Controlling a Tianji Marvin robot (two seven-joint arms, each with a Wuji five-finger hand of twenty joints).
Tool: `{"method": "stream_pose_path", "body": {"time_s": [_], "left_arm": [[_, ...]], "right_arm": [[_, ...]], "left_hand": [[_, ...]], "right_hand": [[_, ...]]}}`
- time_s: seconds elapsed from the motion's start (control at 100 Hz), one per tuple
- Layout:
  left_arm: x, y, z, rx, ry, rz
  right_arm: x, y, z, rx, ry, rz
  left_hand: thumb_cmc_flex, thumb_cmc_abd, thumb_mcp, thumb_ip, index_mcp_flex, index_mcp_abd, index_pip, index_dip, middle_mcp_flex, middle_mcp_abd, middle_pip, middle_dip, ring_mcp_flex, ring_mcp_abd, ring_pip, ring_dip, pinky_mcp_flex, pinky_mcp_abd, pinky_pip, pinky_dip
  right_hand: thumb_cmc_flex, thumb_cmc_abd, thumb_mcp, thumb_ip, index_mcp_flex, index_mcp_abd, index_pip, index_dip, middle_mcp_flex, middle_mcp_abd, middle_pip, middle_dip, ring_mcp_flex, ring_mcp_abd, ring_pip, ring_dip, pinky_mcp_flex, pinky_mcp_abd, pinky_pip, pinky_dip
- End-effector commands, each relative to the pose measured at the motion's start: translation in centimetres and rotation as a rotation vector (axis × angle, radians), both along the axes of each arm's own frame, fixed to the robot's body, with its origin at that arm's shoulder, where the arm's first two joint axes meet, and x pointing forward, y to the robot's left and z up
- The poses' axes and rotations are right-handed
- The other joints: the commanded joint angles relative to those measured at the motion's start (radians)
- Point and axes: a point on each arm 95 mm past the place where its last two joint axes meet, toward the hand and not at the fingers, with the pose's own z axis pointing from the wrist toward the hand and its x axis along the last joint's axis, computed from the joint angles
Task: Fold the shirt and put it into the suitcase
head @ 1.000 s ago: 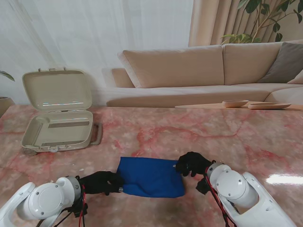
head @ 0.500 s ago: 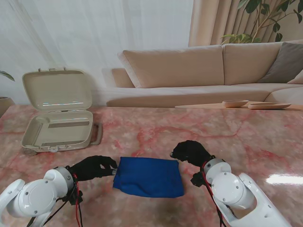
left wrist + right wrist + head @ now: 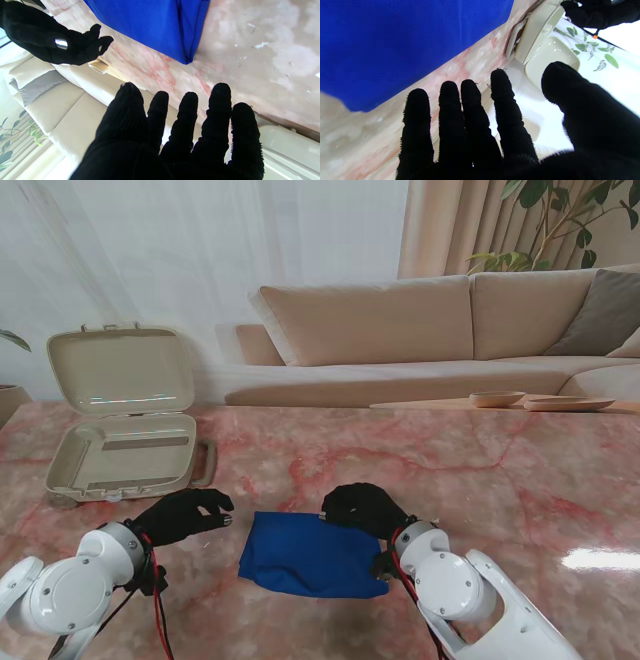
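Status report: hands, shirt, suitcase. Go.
Left hand open, off the cloth. Right hand open over folded blue shirt. Shirt on pink marble table, not packed. Beige hard-shell suitcase open; path unobstructed.

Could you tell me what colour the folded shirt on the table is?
Solid bright blue shirt, no pattern; clearest in the stand view.

shirt (image 3: 310, 553) right edge hidden behind right hand (image 3: 362, 508)
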Motion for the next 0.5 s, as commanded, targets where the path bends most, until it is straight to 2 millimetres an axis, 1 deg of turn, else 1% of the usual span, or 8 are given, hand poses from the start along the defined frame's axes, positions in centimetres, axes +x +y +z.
{"method": "stream_pose_path", "body": {"time_s": [0.0, 0.23, 0.49], "left_arm": [[-0.4, 0.5, -0.5, 0.012, 0.002, 0.023], [-1.0, 1.8, 0.1, 0.042, -0.044, 0.072], [-2.1, 3.3, 1.2, 0.099, -0.109, 0.123]], "right_arm": [[-0.3, 0.6, -0.8, 0.003, 0.025, 0.030], [-0.3, 1.6, -1.9, 0.017, 0.050, 0.077], [-0.7, 1.9, -2.7, 0.027, 0.067, 0.130]], "left_hand": [[-0.020, 0.024, -0.039, 0.001, 0.030, -0.020, -0.004, 0.007, 0.006, 0.000, -0.019, -0.011, -0.035, 0.019, -0.024, -0.017, -0.009, 0.012, -0.009, -0.010], [-0.020, 0.018, -0.039, 0.001, 0.031, -0.025, 0.001, 0.009, 0.008, -0.003, -0.020, -0.013, -0.035, 0.018, -0.031, -0.023, -0.008, 0.012, -0.012, -0.014], [-0.023, 0.016, -0.038, 0.002, 0.030, -0.026, 0.003, 0.007, 0.009, -0.005, -0.023, -0.016, -0.038, 0.017, -0.040, -0.029, -0.010, 0.013, -0.019, -0.020]], "right_hand": [[-0.028, -0.006, 0.016, 0.007, -0.034, -0.023, -0.017, 0.009, -0.026, -0.028, -0.005, -0.018, -0.031, -0.036, -0.019, -0.018, -0.015, -0.029, -0.014, -0.004], [-0.026, 0.000, 0.018, 0.007, -0.017, -0.024, -0.004, 0.014, -0.028, -0.031, 0.007, -0.022, -0.036, -0.047, -0.020, -0.029, -0.020, -0.031, -0.027, 0.002], [-0.021, 0.006, 0.016, 0.007, 0.015, -0.025, 0.016, 0.019, 0.004, -0.034, 0.022, -0.022, -0.012, -0.046, -0.005, -0.032, -0.009, -0.031, -0.027, 0.010]]}}
